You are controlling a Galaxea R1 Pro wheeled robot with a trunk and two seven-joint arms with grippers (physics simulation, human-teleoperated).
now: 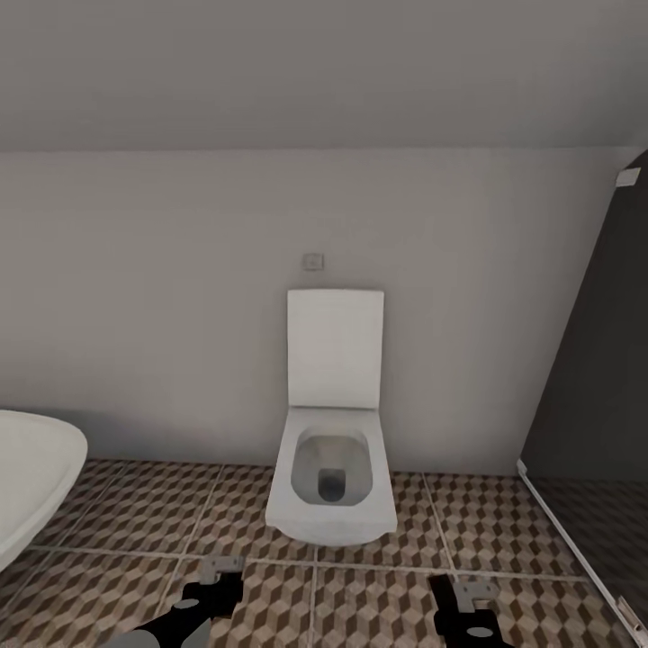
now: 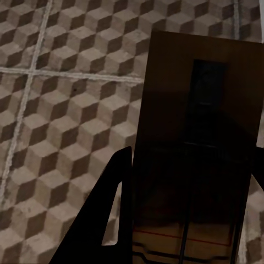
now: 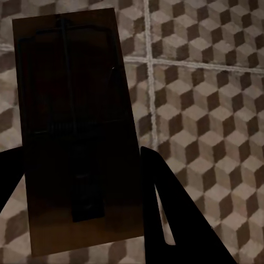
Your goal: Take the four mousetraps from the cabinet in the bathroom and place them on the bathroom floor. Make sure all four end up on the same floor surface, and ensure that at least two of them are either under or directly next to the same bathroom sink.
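A mousetrap (image 2: 192, 159) clamped in the left gripper (image 2: 187, 220) (another mousetrap (image 3: 74, 132) likewise in the right gripper (image 3: 77, 209)).

Bathroom floor (image 1: 504, 531): you're looking at tiles printed with brown, beige and white cubes, split by pale grout lines.
Toilet (image 1: 331, 486): white all over — with a grey shadow down in the bowl.
Wall (image 1: 162, 297): plain pale grey-white, carrying a small pale square plate (image 1: 313, 261).
Sink (image 1: 31, 477): white rim.
Partition (image 1: 598, 360): dark grey panel with a pale lower edge.
Left mousetrap (image 2: 195, 154): your left claw (image 2: 187, 214) is black; the board reads dark brown in shadow, with dark wire and a thin red line.
Right mousetrap (image 3: 77, 132): dark brown board, black wire — held between the black fingers of the right claw (image 3: 82, 203).
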